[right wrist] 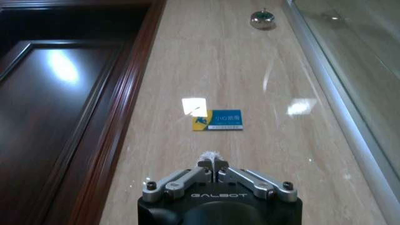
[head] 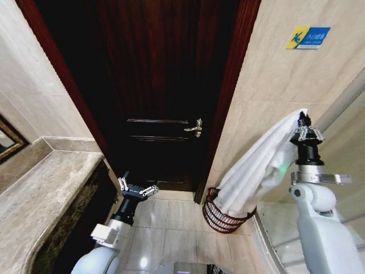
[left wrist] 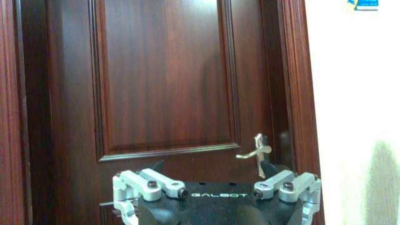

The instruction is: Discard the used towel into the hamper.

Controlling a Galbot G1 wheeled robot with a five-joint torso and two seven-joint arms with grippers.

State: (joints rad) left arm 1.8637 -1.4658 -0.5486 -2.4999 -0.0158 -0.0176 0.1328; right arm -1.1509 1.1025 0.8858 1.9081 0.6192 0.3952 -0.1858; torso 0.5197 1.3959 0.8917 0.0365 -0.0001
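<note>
Head view: the towel (head: 259,165) is held high by one corner in the clamped jaws of the right gripper (head: 305,129), so that it hangs into the hamper (head: 219,220) on the floor (head: 171,228), while the left gripper (head: 137,189) is parked low, jaws apart.

Hamper (head: 219,216) mouth draped by towel (head: 256,165); bare floor (head: 171,222) leftward.

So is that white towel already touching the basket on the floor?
Touching: in the head view the towel, held high by the right gripper, hangs with its lower end inside the basket.
</note>
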